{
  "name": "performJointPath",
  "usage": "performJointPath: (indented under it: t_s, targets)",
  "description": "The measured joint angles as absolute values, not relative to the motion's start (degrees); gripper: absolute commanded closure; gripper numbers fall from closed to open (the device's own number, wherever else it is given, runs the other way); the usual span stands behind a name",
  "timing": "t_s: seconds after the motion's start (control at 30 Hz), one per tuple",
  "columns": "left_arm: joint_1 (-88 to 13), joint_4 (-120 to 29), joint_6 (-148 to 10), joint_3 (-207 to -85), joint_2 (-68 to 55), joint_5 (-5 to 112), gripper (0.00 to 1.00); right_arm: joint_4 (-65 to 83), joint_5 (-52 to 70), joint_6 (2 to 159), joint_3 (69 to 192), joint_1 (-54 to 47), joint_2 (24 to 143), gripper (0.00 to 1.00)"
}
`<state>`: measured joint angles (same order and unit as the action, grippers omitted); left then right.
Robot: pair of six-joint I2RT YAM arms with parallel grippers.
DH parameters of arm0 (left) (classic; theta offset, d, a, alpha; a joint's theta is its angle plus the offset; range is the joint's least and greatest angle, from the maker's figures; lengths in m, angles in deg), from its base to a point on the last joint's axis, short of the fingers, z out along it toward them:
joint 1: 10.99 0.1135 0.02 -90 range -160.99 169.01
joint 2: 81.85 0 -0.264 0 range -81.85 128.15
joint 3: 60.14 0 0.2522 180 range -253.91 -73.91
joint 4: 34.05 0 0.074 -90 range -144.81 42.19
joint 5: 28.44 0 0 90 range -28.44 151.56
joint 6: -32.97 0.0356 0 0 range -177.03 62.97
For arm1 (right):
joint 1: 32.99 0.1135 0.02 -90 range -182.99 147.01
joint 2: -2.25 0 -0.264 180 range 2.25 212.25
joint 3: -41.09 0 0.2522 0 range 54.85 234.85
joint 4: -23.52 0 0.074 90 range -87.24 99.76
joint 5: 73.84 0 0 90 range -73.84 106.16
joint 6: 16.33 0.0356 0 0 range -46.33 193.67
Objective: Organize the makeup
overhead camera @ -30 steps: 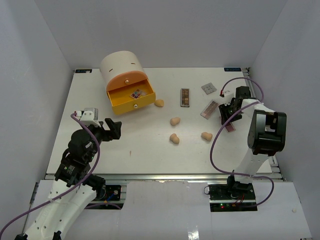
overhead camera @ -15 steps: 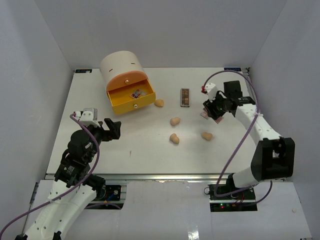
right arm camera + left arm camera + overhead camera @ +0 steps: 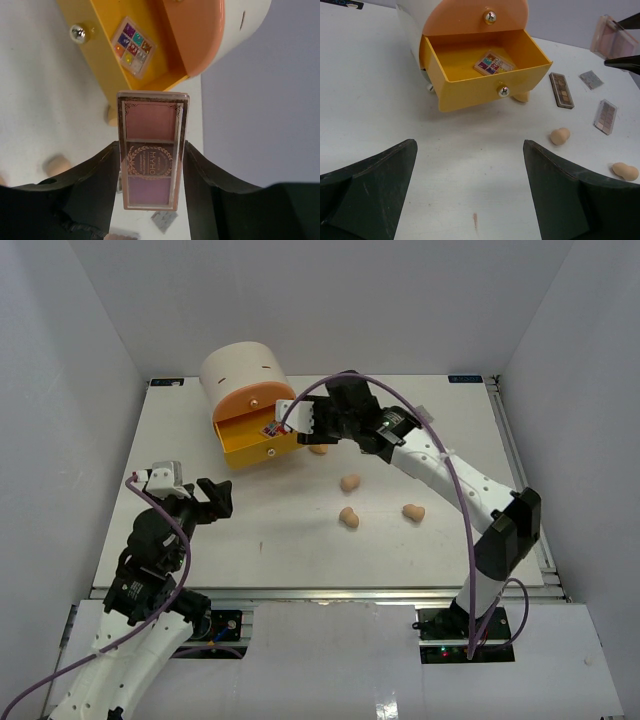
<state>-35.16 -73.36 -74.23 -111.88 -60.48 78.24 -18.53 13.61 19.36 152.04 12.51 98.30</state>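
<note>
The right pincer [image 3: 152,149] pinches a pink palette [image 3: 150,121] by its long edges, one finger on each side. It holds the palette off the tabletop [image 3: 260,540], near the right end of the open yellow drawer [image 3: 470,92]. That drawer is pulled out of the round cream drawer unit [image 3: 238,365], which stands at the far left. A small multicoloured palette [image 3: 493,63] lies flat on the drawer floor.

The left pincer [image 3: 469,150] is spread wide with nothing between its fingers. It hangs above the near left part of the tabletop and faces the drawer.

To the right of the drawer, a brown palette [image 3: 562,90], a small grey palette [image 3: 591,79] and a beige-toned palette [image 3: 605,116] lie flat, apart from one another. Four tan sponges [image 3: 350,482] rest on the tabletop. One is just beside the drawer's right corner, two sit near the middle, and one lies farther right.
</note>
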Motion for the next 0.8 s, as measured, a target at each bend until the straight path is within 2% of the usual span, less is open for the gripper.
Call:
performJointPath:
  t_s: [0.23, 0.37, 0.57, 0.7, 0.77, 0.8]
  targets:
    - [-35.1, -73.5, -74.6, -111.9, -61.3, 80.4, 0.02, -15.7, 18.9, 10.9, 164.1, 18.5, 110.3, 0.80]
    - [-35.1, -73.5, -74.7, -111.9, -61.4, 80.9, 0.02, -11.0, 21.4, 7.7, 166.6, 20.7, 114.4, 0.74]
    - [-35.1, -73.5, -74.7, -111.9, -61.3, 80.9, 0.02, -6.5, 23.8, 5.3, 167.1, 21.0, 119.9, 0.56]
    - [-35.1, -73.5, -74.7, -111.9, -61.4, 80.9, 0.02, -6.1, 24.8, 4.6, 167.1, 20.9, 121.8, 0.37]
    - [-35.1, -73.5, -74.7, -111.9, -61.4, 80.9, 0.02, -5.8, 25.2, 4.4, 167.0, 20.8, 122.1, 0.24]
    - [-35.1, -73.5, -74.7, -111.9, -61.4, 80.9, 0.02, -5.5, 25.3, 4.3, 166.9, 20.7, 122.1, 0.21]
